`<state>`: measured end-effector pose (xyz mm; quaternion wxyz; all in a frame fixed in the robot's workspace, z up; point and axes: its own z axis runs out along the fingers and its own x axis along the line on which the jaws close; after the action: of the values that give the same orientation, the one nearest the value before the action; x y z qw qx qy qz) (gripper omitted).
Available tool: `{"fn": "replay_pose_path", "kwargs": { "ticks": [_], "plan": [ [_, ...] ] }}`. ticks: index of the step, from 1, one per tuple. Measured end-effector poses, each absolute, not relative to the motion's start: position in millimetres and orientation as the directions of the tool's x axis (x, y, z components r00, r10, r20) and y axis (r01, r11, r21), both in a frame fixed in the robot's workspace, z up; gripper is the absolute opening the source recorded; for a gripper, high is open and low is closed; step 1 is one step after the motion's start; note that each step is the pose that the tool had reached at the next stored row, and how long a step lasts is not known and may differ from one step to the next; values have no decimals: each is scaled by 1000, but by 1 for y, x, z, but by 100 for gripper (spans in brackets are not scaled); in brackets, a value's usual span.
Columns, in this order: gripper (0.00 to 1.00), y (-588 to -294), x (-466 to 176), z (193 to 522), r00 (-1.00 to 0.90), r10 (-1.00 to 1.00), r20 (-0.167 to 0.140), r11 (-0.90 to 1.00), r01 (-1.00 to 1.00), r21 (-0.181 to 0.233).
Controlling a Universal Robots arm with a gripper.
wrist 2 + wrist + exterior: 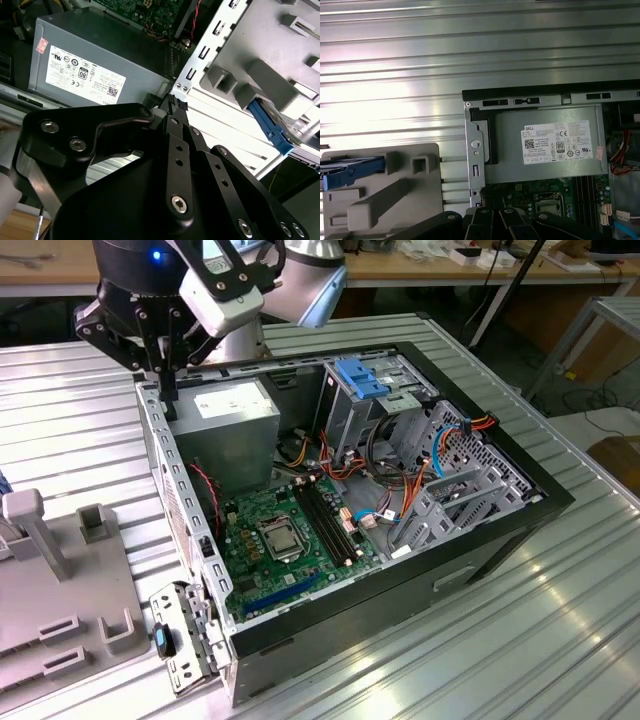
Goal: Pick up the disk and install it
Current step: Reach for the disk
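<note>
The disk (351,169) rests in the grey fixture (395,195) beside the computer case; its bright blue rail (270,128) shows in both wrist views. My gripper (165,398) hangs over the case's corner at the exterior view's left, just above the edge by the power supply (228,412). Its black fingers (176,125) are pressed together at the tips with nothing between them. The gripper (174,101) is well apart from the disk. The open case (520,530) lies on its side with drive cages at the exterior view's right.
A light-blue ridged bracket (361,376) sits at the case's back. The green motherboard (290,540) and coloured cables (400,490) lie inside. The grey fixture (60,600) has upright posts and slots. A loose metal bracket (185,635) lies by the case's front corner on the ribbed metal table (480,660).
</note>
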<state>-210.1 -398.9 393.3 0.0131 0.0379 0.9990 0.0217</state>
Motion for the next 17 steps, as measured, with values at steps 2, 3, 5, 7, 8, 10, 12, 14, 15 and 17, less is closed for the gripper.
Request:
{"fn": "replay_pose_path", "kwargs": {
  "ticks": [2, 3, 5, 7, 8, 10, 12, 14, 15, 17],
  "plan": [
    [11, -399, -212, 393, -997, 76, -24, 996, 75, 44],
    [11, -399, -213, 393, -997, 76, -24, 996, 75, 44],
    [11, -399, -215, 393, -997, 76, -24, 996, 75, 44],
    [11, -399, -216, 393, -997, 76, -25, 996, 75, 44],
    [11, -399, -217, 393, -997, 76, -25, 996, 75, 44],
    [11, -399, -218, 393, -997, 76, -25, 996, 75, 44],
    [11, -399, -221, 393, -997, 76, -24, 996, 75, 44],
    [11, -399, -222, 393, -997, 76, -24, 996, 75, 44],
    [11, -399, -223, 393, -997, 76, -24, 996, 75, 44],
    [11, -399, -225, 393, -997, 76, -24, 996, 75, 44]
  ]
}}
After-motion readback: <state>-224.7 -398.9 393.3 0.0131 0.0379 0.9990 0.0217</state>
